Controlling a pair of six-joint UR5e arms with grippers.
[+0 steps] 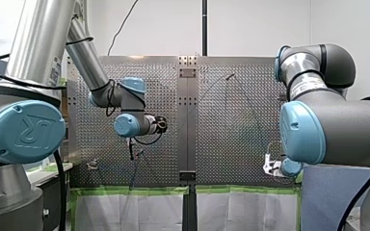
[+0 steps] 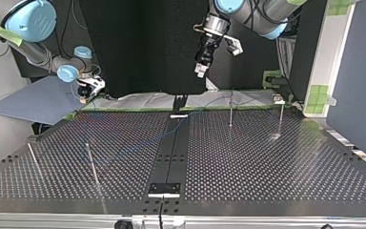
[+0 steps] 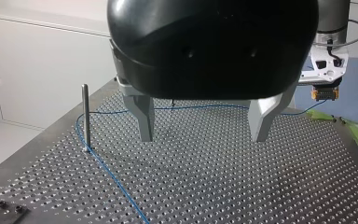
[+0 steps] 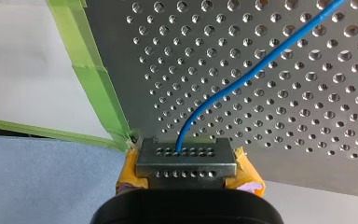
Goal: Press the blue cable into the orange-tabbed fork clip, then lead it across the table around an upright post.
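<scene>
Right gripper (image 4: 182, 161) first: its fingers are closed tight, yellow pads on either side, and the end of the blue cable (image 4: 242, 81) is pinched between them. It sits right at a corner of the tabletop (image 4: 307, 116), where the green tape (image 4: 95, 79) runs along the edge. In the top view that's the far-left corner.

The left gripper (image 3: 204, 137) is a different story. Its metal fingers are spread wide with nothing between them, and it hangs clear above the tabletop with the tips off the surface. In the top view it hovers near the middle of the far edge, by the dark centre strip (image 2: 171, 143).

Now the cable. In the left wrist view it leaves the right gripper and runs along the tabletop past the left fingers. It bends near an upright post (image 3: 86, 116), passes close by the foot of that post and heads on toward the camera. I can't tell whether it actually touches the post.

In the top view there are more posts: two toward the far-right corner and two nearer the left edge. The cable is only a faint blue line across the left half there.
</scene>
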